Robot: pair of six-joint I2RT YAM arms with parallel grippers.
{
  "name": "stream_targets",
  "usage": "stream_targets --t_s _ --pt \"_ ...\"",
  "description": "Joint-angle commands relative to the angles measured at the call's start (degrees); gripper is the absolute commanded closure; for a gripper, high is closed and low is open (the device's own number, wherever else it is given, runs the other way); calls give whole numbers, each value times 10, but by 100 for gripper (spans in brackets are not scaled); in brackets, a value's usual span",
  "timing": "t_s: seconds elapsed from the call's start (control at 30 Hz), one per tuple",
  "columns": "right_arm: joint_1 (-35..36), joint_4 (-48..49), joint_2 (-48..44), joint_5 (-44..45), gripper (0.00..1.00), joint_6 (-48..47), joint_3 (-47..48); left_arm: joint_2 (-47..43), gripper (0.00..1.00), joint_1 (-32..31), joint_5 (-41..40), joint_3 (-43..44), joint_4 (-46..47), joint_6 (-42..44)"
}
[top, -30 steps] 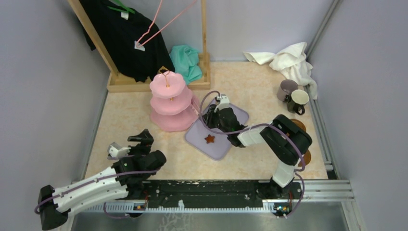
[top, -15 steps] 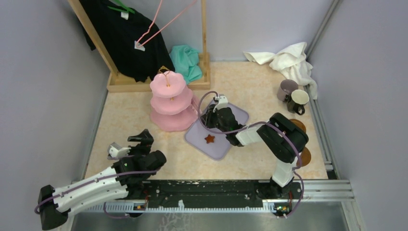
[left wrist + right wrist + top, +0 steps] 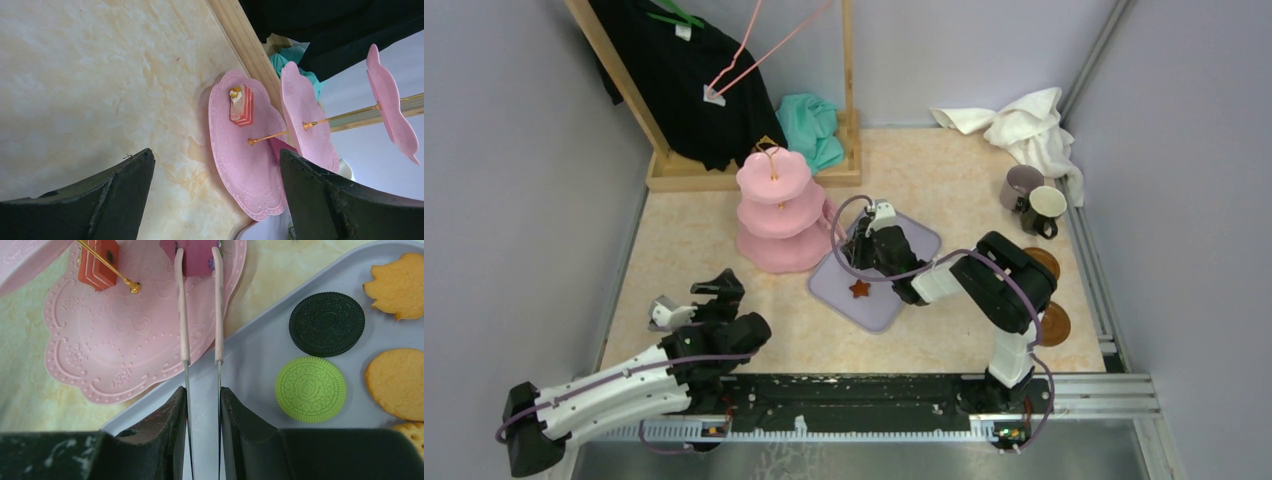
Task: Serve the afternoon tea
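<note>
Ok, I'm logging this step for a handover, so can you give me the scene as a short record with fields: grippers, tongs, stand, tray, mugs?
right gripper: shut on the pink tongs
tongs' tips: pinch a mauve sweet over the stand, at its bottom tier; contact with the tier unclear
bottom tier: holds a red cake slice
lilac tray: black round, green round, orange biscuits, brown star
left gripper: open, empty, short of the stand
mugs: mauve mug and cream mug, side by side, far right
</note>
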Motion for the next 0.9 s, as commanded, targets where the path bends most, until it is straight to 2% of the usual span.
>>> stream_targets --t_s 0.0,0.47,0.87 --pt "-4 29 5 4 91 -16 18 7 1 -3 -25 -1 -41 -26" --pt "-4 25 6 -19 73 -14 19 9 1 -3 -26 0 -42 -28" --pt "-3 25 7 -21 66 -11 17 9 1 -3 -23 -4 -41 -32"
